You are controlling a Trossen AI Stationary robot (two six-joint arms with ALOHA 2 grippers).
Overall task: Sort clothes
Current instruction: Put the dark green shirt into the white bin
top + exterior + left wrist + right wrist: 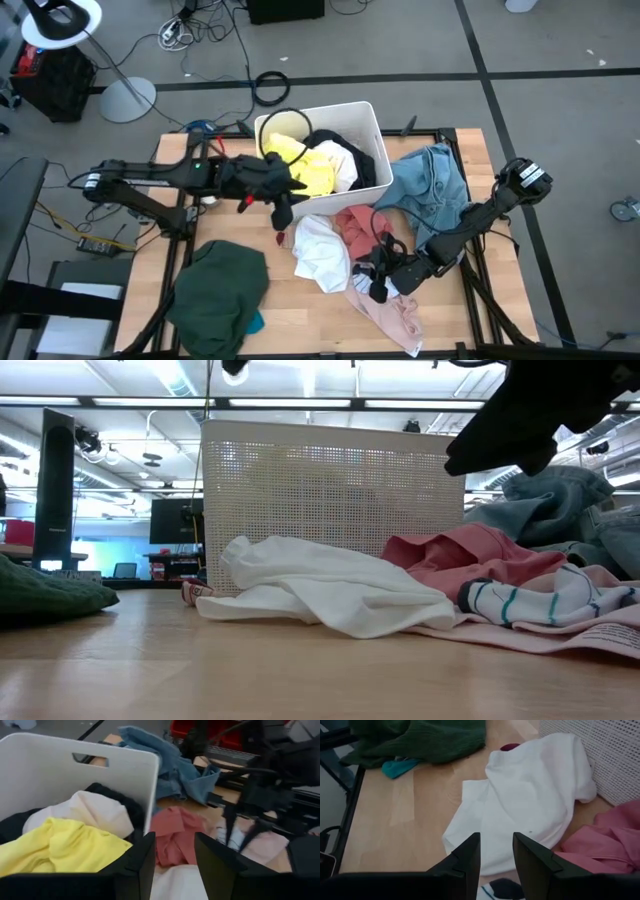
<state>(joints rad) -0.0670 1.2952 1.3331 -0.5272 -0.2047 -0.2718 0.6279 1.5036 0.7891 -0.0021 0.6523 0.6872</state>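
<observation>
Since the white shirt (pixel 520 800) lies soft, light and crumpled mid-desk, a raised fold is best pinched by the right pincer (pixel 496 851), now spread and empty.

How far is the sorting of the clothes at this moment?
Partly done. The white bin already holds a yellow garment with pale and dark pieces. Nothing is in hand: the left tool is open and empty above the bin's edge, and the right tool is open over the white garment. The white, pink, denim and dark green garments remain on the table.
</observation>
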